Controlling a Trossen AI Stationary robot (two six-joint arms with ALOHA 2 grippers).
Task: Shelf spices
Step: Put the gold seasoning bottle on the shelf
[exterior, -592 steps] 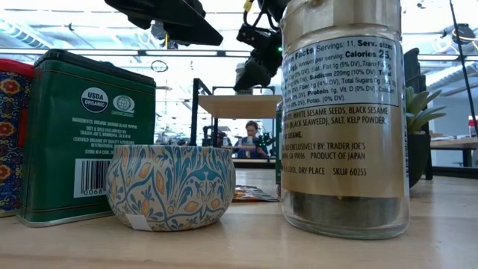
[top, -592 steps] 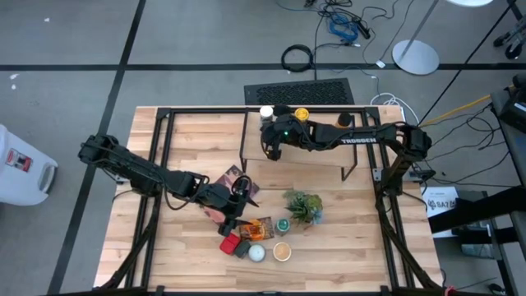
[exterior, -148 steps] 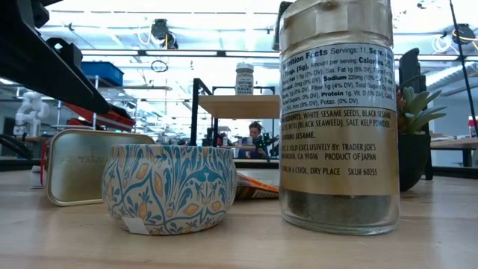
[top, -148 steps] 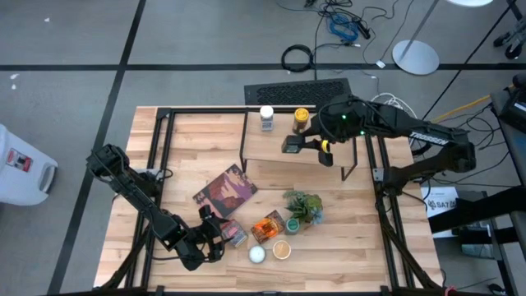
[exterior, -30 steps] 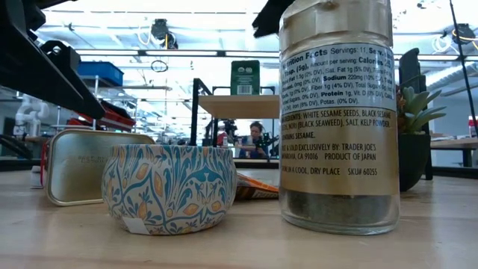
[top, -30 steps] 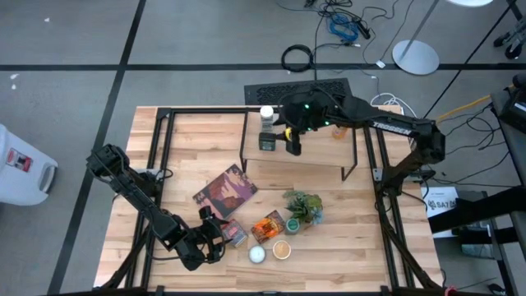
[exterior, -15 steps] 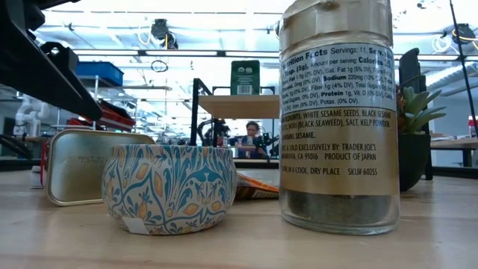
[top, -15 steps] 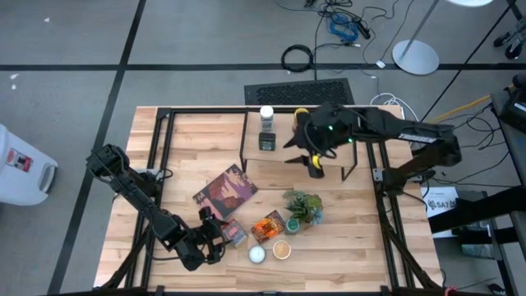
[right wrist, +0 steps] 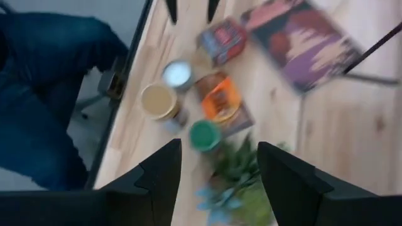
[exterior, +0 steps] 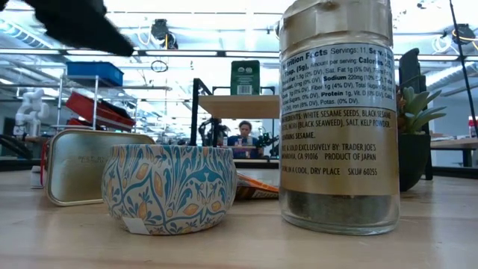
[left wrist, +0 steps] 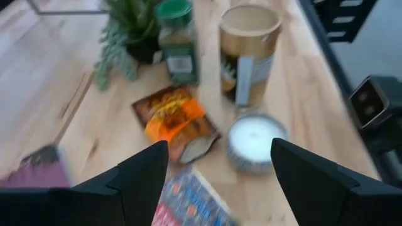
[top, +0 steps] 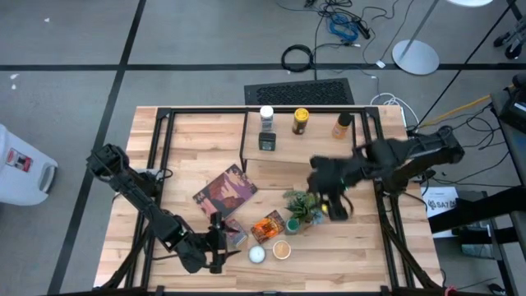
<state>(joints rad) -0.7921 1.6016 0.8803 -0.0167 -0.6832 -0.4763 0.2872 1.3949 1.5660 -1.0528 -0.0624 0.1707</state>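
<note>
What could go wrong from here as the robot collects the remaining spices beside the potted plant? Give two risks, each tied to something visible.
1. The right pincer hovers open right beside the potted plant, and the green-lidded jar stands against its leaves; reaching in could snag or tip the plant.
2. The orange packet, tan-lidded jar and white-topped tin sit crowded together, with the open left pincer close by; grasping one may knock its neighbours.

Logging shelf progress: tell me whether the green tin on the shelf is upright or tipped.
Upright. The green tin stands on its base on the shelf, label facing forward, in the low view.
</note>
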